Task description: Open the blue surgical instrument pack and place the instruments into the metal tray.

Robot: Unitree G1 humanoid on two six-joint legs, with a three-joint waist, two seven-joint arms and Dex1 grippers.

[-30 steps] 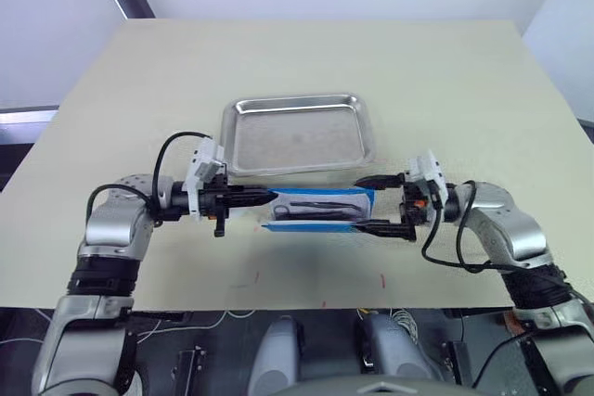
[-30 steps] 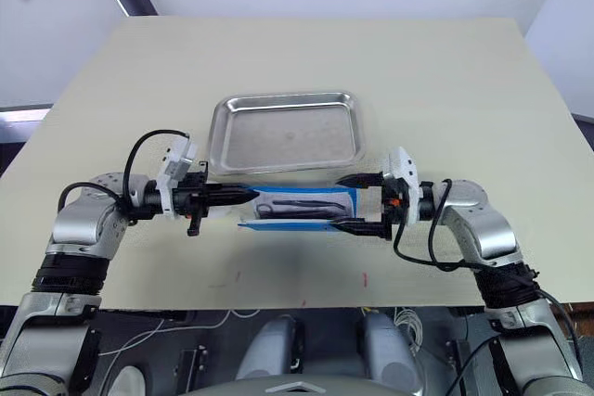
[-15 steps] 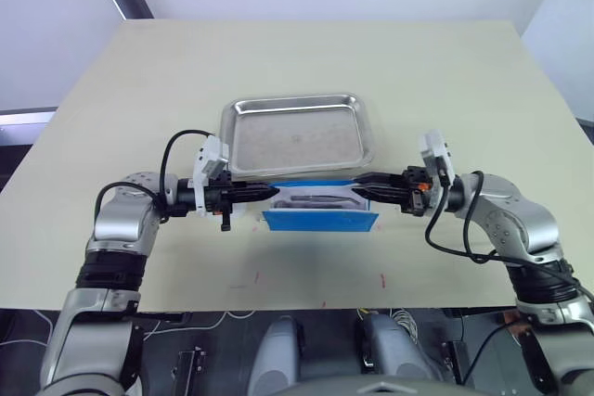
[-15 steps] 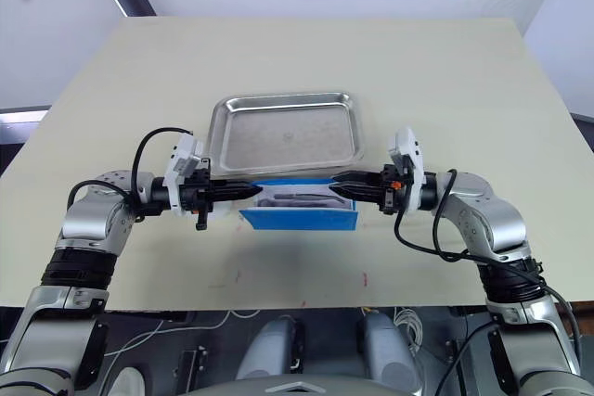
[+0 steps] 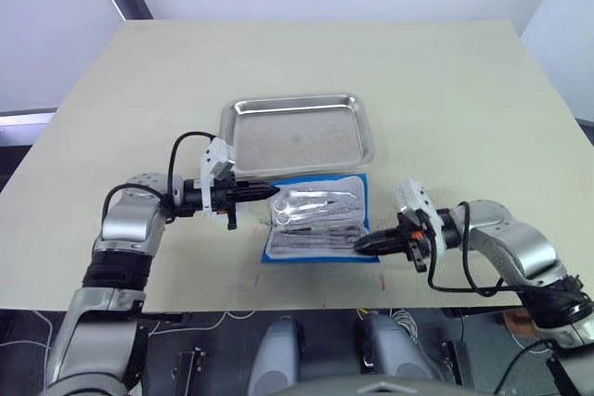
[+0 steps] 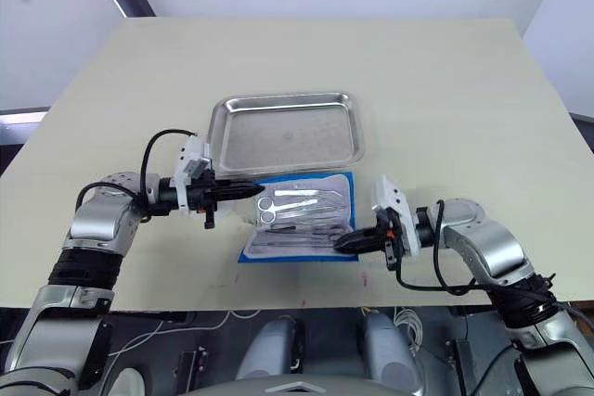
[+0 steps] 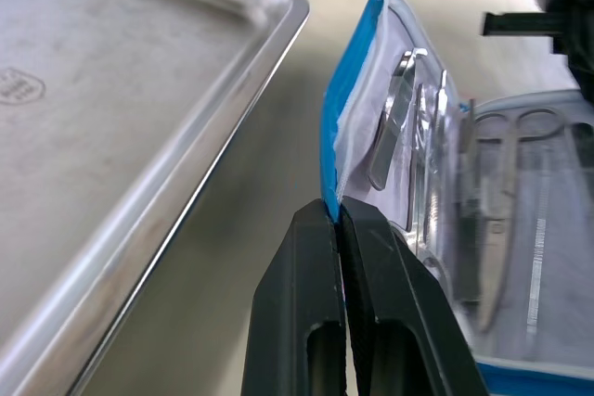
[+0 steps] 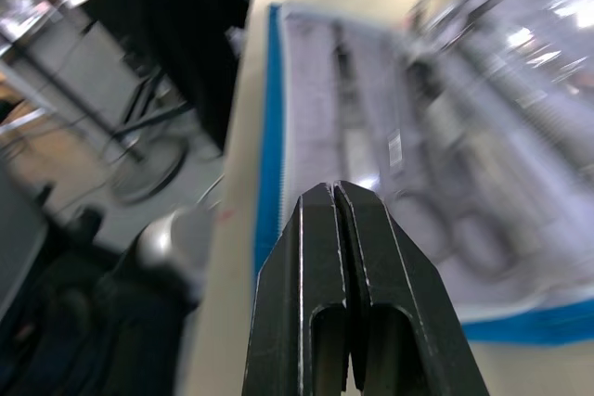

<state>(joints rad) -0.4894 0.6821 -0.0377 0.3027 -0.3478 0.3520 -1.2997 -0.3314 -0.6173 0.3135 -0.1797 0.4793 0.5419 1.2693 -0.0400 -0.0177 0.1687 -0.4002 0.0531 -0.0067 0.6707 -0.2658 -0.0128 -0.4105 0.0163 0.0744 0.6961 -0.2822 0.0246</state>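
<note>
Left wrist view: our left gripper (image 7: 336, 213) pinches pack (image 5: 316, 220) edge, flap open, tools (image 5: 311, 213) exposed; right gripper (image 5: 360, 246) closed, nr corner.

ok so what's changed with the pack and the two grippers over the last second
The blue surgical instrument pack has been opened out wide but not yet flat, lining up, with the instruments now exposed. The right gripper swung its flap down toward the near edge and is shut at the pack's near right corner. The left gripper still pinches the far left edge. The metal tray stayed put and empty.
</note>
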